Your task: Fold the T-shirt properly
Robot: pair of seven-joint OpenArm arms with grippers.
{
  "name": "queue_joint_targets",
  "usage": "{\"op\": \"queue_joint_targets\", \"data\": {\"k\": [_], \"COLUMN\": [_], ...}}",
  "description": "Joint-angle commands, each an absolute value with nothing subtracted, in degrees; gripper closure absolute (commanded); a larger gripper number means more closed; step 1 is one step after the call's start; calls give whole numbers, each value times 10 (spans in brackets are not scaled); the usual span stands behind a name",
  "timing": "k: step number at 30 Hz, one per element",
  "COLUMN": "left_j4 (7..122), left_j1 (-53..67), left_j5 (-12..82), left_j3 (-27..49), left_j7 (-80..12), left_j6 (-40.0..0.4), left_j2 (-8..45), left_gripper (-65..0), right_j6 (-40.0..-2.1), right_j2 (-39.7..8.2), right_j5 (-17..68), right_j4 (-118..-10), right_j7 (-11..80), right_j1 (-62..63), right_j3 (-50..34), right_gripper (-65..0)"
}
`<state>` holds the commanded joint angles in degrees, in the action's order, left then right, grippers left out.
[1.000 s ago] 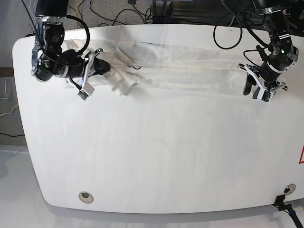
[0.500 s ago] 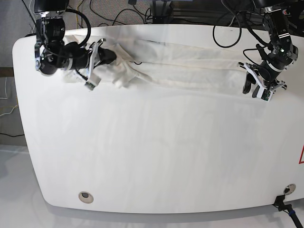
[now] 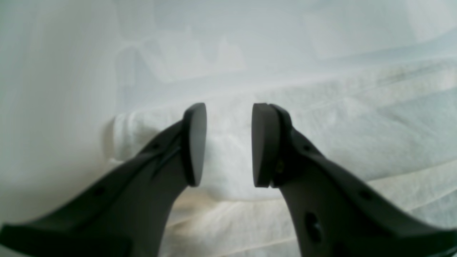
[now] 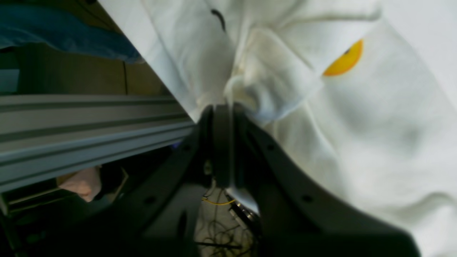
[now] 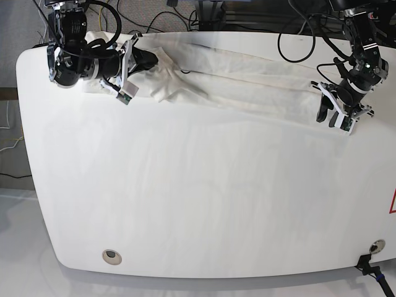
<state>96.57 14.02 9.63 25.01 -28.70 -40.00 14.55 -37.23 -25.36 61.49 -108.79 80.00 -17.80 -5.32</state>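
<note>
Two arms work the T-shirt (image 5: 247,77): right gripper (image 4: 223,107) clenches bunched cloth beside cables (image 5: 297,37); left gripper (image 3: 228,142) hovers released.

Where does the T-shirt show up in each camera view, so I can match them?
Base: T-shirt stretched along the table's far edge, between both grippers.
Left wrist: fills the lower right of the frame; a folded edge lies behind the open left gripper.
Right wrist: upper right, bunched in the shut right gripper.
Shared landmark: the T-shirt itself.
</note>
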Motion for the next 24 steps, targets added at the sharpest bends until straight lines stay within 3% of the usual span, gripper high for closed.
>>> {"op": "queue_joint_targets", "data": {"k": [10, 15, 17, 19, 24], "left_j4": [947, 946, 947, 947, 947], "left_j1": [138, 138, 138, 138, 138], "left_j5": [96, 96, 96, 96, 96], "left_j3": [250, 250, 250, 250, 249], "left_j7": [-287, -287, -287, -287, -287], "left_j6": [-400, -400, -400, -400, -400], "left_j2": [145, 145, 145, 145, 146], "left_gripper": [-199, -199, -199, -199, -199], "right_j6": [-369, -369, -369, -370, -373], "right_j2": [-308, -308, -308, -308, -308], "right_j5": [615, 615, 615, 615, 617], "right_j4": [-1088, -1088, -1088, -1088, -1111], "right_j7": [800, 800, 800, 800, 800], "right_j1": [-189, -186, -179, -178, -157], "right_j3": [7, 15, 16, 15, 13], "right_gripper": [-14, -300, -376, -406, -406]}}
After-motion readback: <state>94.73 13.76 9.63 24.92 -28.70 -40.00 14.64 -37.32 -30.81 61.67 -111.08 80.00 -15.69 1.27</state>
